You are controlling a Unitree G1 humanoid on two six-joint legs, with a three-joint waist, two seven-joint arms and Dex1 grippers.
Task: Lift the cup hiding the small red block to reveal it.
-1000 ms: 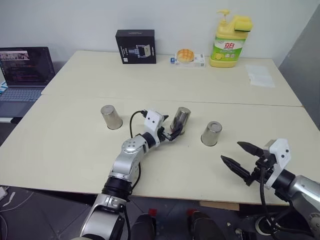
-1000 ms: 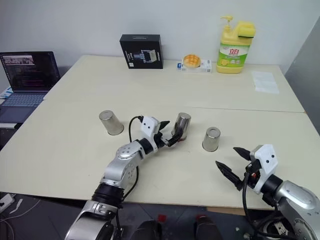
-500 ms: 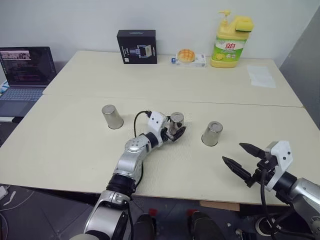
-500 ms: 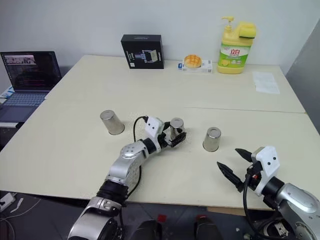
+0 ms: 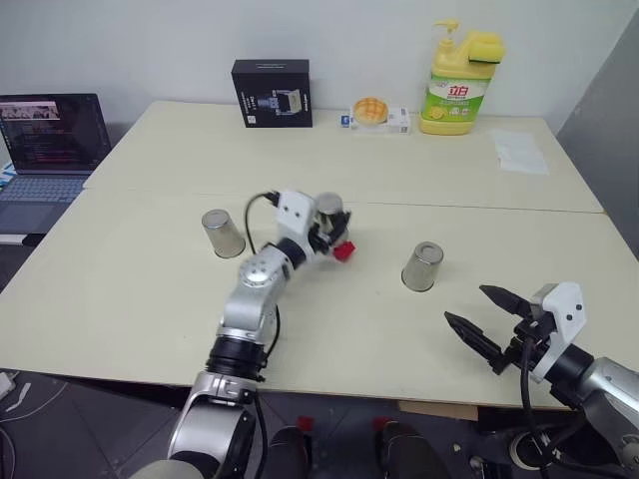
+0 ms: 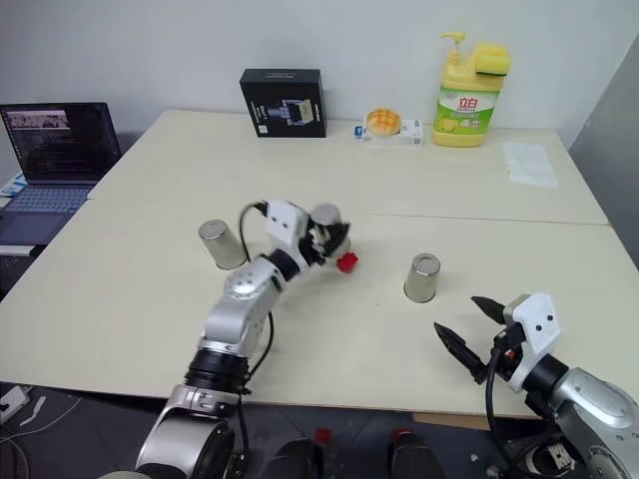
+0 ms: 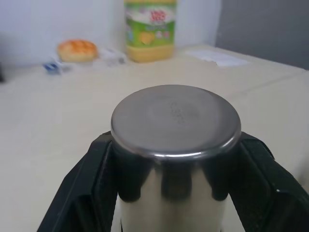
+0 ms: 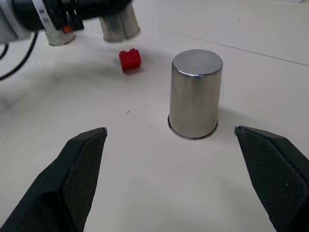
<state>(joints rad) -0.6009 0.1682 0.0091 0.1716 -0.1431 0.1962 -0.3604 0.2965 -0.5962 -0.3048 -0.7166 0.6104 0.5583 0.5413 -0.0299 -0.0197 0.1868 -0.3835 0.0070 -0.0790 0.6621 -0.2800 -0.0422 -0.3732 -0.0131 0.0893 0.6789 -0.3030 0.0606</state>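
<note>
1. Laptop (image 5: 50, 135): stood open at the far left, off the table (image 5: 130, 299) edge. Not part of the task.

2. Left-hand cup (image 5: 222, 233): steel, upside down on the table, untouched, near the left arm.

3. Black box (image 5: 271, 93): stood at the back of the table, well apart from the cups.

4. Left gripper (image 5: 324, 232): jaws clamped on the cup (image 5: 329, 212), one black finger on each side of its wall, as the left wrist view showed. The cup was held base-up, clear of the table.

5. Small red block (image 5: 343, 250): lay bare on the table, just below and beside the raised cup, in plain sight.

6. Step in hand: the lift, which appeared all but done, since the block was uncovered. The next move would call for holding the cup clear of the block, or setting it down to one side without knocking the block.

7. Right-hand cup (image 5: 422, 266): upside down on the table, between the block and the right arm.

8. Soap bottle (image 5: 457, 80): yellow, at the back of the table.

9. Right gripper (image 5: 483, 321): jaws spread wide and empty, hovering near the table's front edge, well apart from the block.
</note>
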